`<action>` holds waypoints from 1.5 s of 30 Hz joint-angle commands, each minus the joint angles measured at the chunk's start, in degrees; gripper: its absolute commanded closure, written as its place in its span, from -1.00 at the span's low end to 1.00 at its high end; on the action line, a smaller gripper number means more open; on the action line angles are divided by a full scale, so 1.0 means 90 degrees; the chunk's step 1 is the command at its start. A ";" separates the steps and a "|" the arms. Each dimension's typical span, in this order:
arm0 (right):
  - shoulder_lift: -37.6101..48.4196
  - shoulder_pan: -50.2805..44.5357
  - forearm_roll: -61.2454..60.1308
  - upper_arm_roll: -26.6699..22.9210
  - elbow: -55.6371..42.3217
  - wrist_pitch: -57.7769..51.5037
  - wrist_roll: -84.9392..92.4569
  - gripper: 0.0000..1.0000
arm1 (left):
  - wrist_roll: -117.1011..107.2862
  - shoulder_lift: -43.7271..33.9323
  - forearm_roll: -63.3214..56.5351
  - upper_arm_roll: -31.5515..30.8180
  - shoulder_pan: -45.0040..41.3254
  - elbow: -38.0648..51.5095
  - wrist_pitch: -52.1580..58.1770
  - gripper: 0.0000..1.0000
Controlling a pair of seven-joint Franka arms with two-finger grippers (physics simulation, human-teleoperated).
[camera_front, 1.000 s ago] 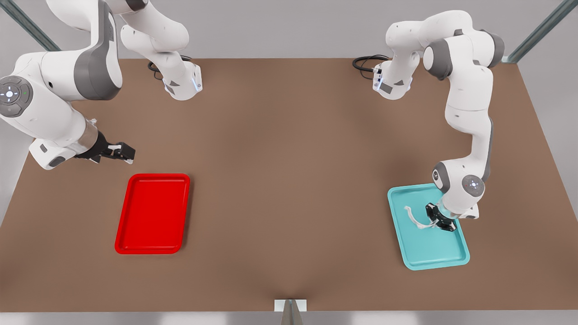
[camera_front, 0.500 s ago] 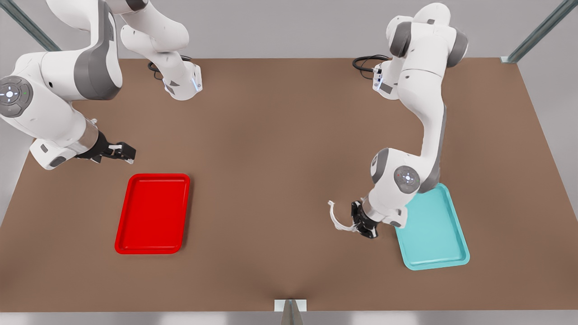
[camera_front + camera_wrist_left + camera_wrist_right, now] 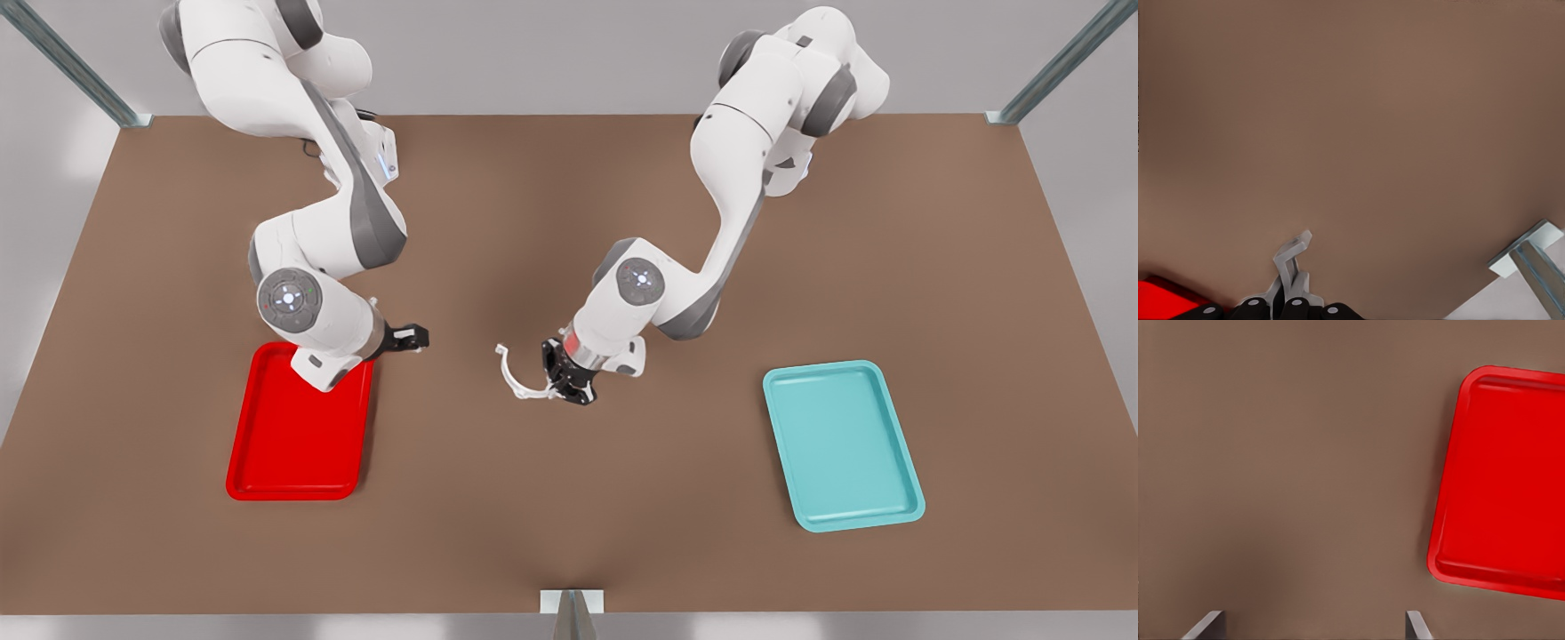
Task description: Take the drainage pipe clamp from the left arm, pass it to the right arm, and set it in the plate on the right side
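The drainage pipe clamp (image 3: pixel 513 377), a thin white half-ring, hangs just above the brown table's middle. My left gripper (image 3: pixel 556 389) is shut on one end of it, reaching in from the front view's right. In the left wrist view the clamp (image 3: pixel 1291 255) sticks out from between the left gripper's (image 3: pixel 1287 304) black fingers. My right gripper (image 3: pixel 419 338) is open and hovers by the far corner of the red plate (image 3: pixel 298 427), a short gap from the clamp. In the right wrist view its fingertips (image 3: pixel 1417 625) stand wide apart over bare table beside the plate (image 3: pixel 1505 480).
A teal tray (image 3: pixel 842 444) lies on the front view's right with nothing in it. A metal bracket (image 3: pixel 572 608) sits at the table's near edge, also seen as a bracket (image 3: pixel 1531 257) in the left wrist view. Both arm bases stand at the far edge.
The left arm carried the clamp from the teal tray to the table's middle. The right arm swung in from the front view's left to the red plate's corner.
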State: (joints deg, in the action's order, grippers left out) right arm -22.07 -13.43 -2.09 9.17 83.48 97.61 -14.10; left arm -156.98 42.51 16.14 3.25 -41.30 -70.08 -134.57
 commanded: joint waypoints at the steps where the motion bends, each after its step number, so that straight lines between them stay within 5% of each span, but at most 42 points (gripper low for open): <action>1: -0.0097 -0.0118 -0.0031 0.0045 0.0041 0.1117 -0.2163 -1.00 | -0.4061 0.0033 -0.0016 0.0000 -0.0050 0.0004 -0.0224 0.57; 9: -0.0732 -0.0499 -0.0178 0.0270 -0.0642 0.1732 -0.2828 -1.00 | -0.4091 0.0072 0.0570 -0.0205 -0.0069 0.0004 0.0148 0.57; 36: -0.0644 -0.0754 -0.0168 0.0387 0.0373 0.1781 -0.2789 -1.00 | -0.4071 0.0062 0.0560 -0.0263 0.0028 0.0072 0.0519 0.57; 39: -0.0644 -0.0734 -0.0158 0.0387 0.0373 0.1810 -0.2750 0.57 | -0.4071 0.0062 0.0560 -0.0264 0.0028 0.0072 0.0509 0.57; 42: -0.0644 -0.0724 0.0037 0.0387 0.0373 0.1879 -0.2652 0.57 | -0.4042 0.0062 0.0560 -0.0263 0.0028 0.0082 0.0509 0.57; 43: -0.0644 -0.0724 0.0037 0.0387 0.0373 0.1869 -0.2642 0.57 | -0.4032 0.0062 0.0560 -0.0254 0.0028 0.0082 0.0509 -0.66; 44: -0.0644 -0.0715 0.0037 0.0387 0.0373 0.1859 -0.2642 0.57 | -0.4042 0.0062 0.0550 -0.0244 0.0018 0.0072 0.0509 -1.00; 45: -0.0644 -0.0715 0.0037 0.0387 0.0373 0.1869 -0.2642 0.57 | -0.4052 0.0062 0.0550 -0.0254 0.0018 0.0082 0.0509 -1.00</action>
State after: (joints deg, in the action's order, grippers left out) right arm -27.93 -19.90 -2.45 12.65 86.87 114.25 -36.85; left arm -166.00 43.15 21.34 0.95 -41.12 -69.39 -130.09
